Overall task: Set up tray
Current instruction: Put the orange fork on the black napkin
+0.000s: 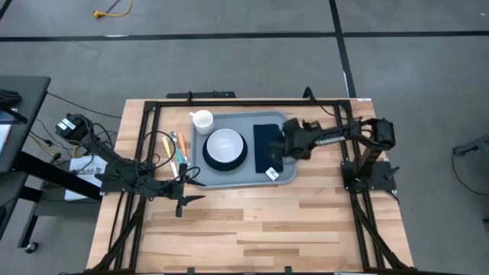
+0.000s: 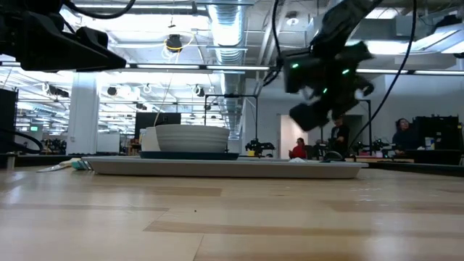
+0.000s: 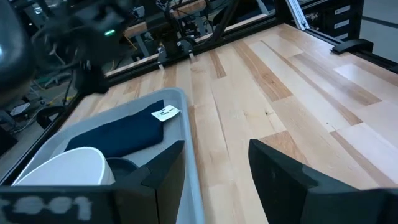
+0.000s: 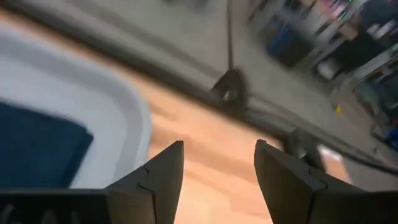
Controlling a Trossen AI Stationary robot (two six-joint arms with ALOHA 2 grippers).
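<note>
Grey-blue tray (image 1: 284, 179) lies mid-bench w/ plate, bowl, napkin. Right claw (image 1: 280, 145) hovers spread over napkin's edge, empty. Left claw (image 1: 200, 183) spread beside tray's near left corner. Cutlery (image 1: 178, 150) probably next; should be approached low, pinched centrally.

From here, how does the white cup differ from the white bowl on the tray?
The white cup is much smaller across than the white bowl. The cup stands directly on the grey-blue tray, at its far left corner; the bowl sits on a dark teal plate near the tray's middle. The bowl lies next to the navy napkin; the cup stands well away from it. Both are white, round and upright, open side up.
</note>
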